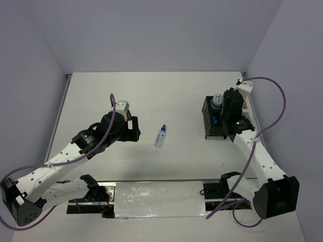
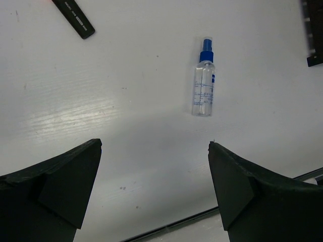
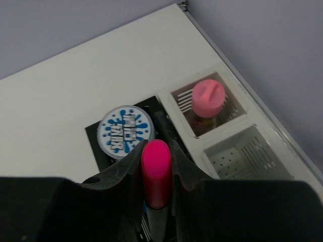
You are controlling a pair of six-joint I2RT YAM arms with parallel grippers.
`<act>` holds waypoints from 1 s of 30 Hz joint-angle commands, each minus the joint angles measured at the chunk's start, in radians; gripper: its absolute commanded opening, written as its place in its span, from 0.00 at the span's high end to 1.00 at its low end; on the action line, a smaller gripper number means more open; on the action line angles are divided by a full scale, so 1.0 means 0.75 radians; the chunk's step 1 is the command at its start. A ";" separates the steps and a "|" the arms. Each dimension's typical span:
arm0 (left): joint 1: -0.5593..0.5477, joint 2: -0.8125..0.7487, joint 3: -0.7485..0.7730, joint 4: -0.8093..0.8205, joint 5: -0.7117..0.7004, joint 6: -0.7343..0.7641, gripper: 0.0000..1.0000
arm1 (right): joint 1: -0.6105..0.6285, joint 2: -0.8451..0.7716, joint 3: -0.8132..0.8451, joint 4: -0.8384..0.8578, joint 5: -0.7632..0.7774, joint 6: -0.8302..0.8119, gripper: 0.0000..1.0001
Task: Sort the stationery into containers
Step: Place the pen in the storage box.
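Note:
A clear blue-capped tube (image 1: 160,136) lies on the table centre; in the left wrist view it (image 2: 204,86) lies ahead of my open, empty left gripper (image 2: 155,151). My left gripper (image 1: 132,129) sits to the tube's left. My right gripper (image 3: 156,151) is shut on a pink-capped marker (image 3: 156,171) above the black mesh organiser (image 1: 209,123). A round blue-white roll (image 3: 124,131) stands in the organiser. A pink-capped tube (image 3: 208,98) stands in one compartment of the white holder (image 3: 237,132).
The other white compartment (image 3: 246,155) holds nothing visible. A black flat bar (image 2: 73,17) lies at the far left of the left wrist view. A grey strip (image 1: 159,198) lies between the arm bases. Walls close the table's back and sides.

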State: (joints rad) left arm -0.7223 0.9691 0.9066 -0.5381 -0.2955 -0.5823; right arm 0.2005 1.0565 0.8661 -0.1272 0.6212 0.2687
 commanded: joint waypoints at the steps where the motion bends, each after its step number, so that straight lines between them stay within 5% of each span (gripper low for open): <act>1: 0.006 -0.014 0.057 0.006 -0.025 0.005 0.01 | -0.036 0.001 -0.026 0.020 0.086 -0.007 1.00; 22: 0.137 0.076 0.004 0.169 0.063 -0.038 0.01 | -0.048 0.078 -0.192 0.229 0.002 0.030 0.85; 26: 0.157 0.082 -0.041 0.212 0.059 -0.056 0.01 | -0.048 0.033 -0.228 0.204 -0.026 0.075 0.20; 28: 0.184 0.094 -0.049 0.220 0.044 -0.074 0.01 | -0.048 -0.046 -0.255 0.204 -0.055 0.102 0.04; 30: 0.226 0.119 -0.045 0.222 0.028 -0.111 0.01 | -0.048 -0.124 -0.277 0.188 -0.078 0.108 0.00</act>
State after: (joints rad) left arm -0.5896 1.0389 0.8745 -0.4221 -0.2649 -0.6231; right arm 0.1696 1.0542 0.6758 -0.0189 0.5823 0.3199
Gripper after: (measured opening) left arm 0.993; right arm 0.985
